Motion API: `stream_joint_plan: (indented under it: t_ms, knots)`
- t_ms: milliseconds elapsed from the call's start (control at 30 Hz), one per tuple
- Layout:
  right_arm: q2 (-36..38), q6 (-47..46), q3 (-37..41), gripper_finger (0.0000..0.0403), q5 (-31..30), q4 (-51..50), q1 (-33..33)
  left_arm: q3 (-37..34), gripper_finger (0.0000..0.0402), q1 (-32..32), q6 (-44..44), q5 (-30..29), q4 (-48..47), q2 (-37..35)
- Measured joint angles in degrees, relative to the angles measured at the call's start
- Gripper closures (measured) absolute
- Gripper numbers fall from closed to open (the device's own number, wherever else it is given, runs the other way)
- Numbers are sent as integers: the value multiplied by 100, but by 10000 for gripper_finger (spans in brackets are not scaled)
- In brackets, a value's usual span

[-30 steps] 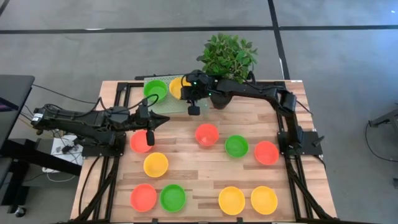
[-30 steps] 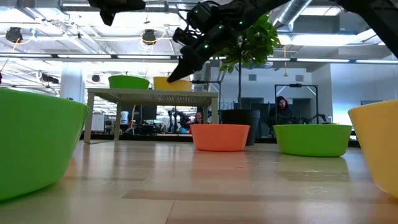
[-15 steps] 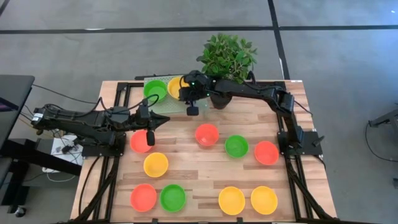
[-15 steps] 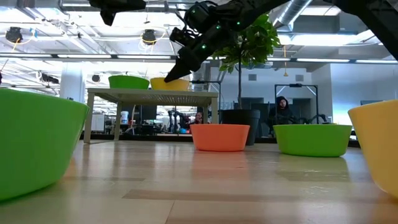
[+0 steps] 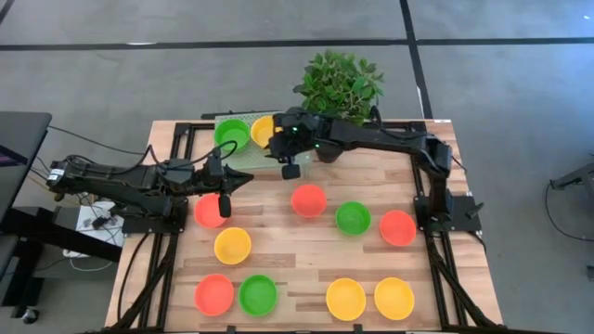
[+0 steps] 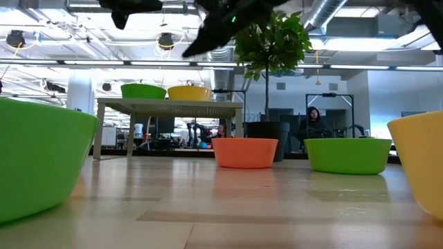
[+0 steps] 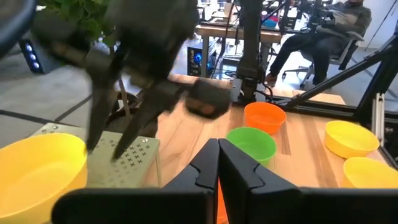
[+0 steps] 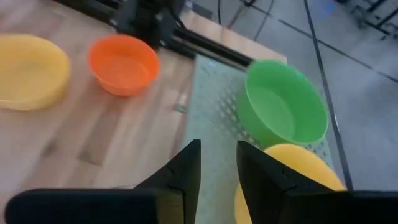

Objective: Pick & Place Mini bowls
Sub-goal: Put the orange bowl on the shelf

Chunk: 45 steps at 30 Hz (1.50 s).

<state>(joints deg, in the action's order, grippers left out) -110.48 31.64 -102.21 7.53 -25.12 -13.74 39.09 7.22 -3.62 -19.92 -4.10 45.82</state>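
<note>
Surface: a wooden desk [image 5: 306,250] on a black frame is seen, with a pale perforated stand [image 5: 243,153] at its far edge and a potted plant [image 5: 339,85] beside that.
Room: an open hall with ceiling pipes is seen beyond the desk; a seated person [image 6: 313,123] is seen behind the plant pot.
Raised bowls: a green mini bowl [image 5: 231,134] and a yellow mini bowl [image 5: 264,130] are set side by side on the stand.
Right gripper [image 5: 290,167]: held above the stand's near edge, just beside the yellow mini bowl, fingers slightly apart with nothing between them.
Left gripper [image 5: 224,202]: held over the desk's left side, fingers pressed together, just beside a red-orange mini bowl [image 5: 209,211].
Other mini bowls: nine more are spread over the desk, apart from one another.
Open room: bare wood is left between the stand and the middle row.
</note>
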Motion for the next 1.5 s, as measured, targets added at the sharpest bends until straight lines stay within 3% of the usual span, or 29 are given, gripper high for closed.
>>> stream_joint_plan:
  t_ms: [233, 433, 633, 967, 1233, 1500]
  knots:
    - [1095, -90, 0, 299, -238, -1321, 722, 0, 390, 2, -158, 2, -15, 2]
    - [1973, -798, 6, 301, -663, -2752, 1491, 0, 394, 97, -158, 4, -15, 4]
    - [2688, -2001, 1104, 316, -664, -3297, 2046, 0, 391, 265, -158, 11, -15, 4]
    - [3854, -5744, 3733, 326, -1045, -3003, 2859, 0, 394, 315, -160, 4, 9, 4]
    - [3764, -9403, 4404, 325, -1011, -4070, 3972, 0, 390, 315, -160, 2, 31, 6]
    - [3276, -11436, 4986, 325, -901, -4048, 4657, 0, 394, 315, -162, 2, 73, 5]
